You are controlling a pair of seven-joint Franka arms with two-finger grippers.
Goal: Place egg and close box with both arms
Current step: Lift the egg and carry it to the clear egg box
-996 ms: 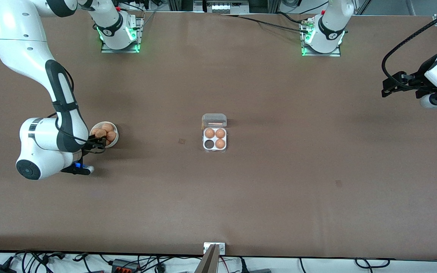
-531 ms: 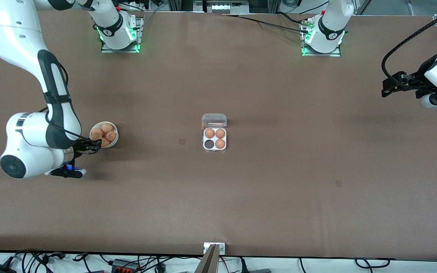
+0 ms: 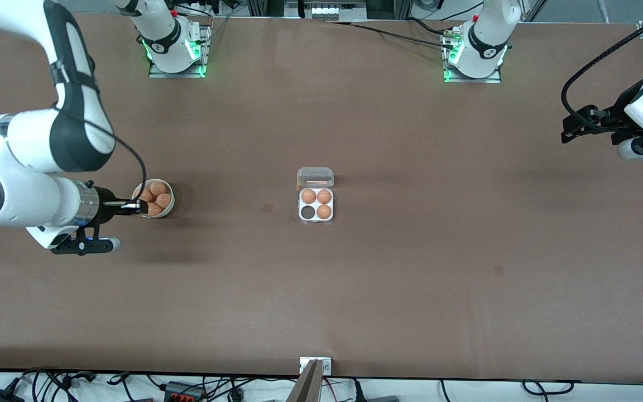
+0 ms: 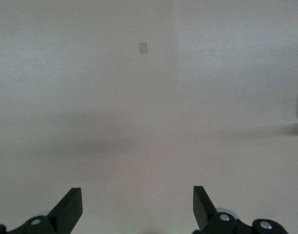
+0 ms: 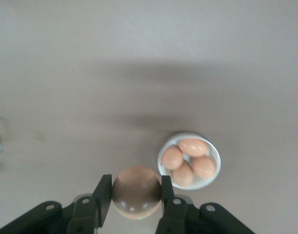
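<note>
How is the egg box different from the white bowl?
The box is square with four cups; the bowl is round with no dividers. The box has a clear lid, standing open; the bowl has none. The box holds three eggs, one cup empty; the bowl holds four, bunched together. Both hold orange-brown eggs and sit on the table.

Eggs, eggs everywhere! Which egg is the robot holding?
The egg squeezed in the right pincer, up over the white bowl. Four eggs lie in that bowl, three sit in the box.
</note>
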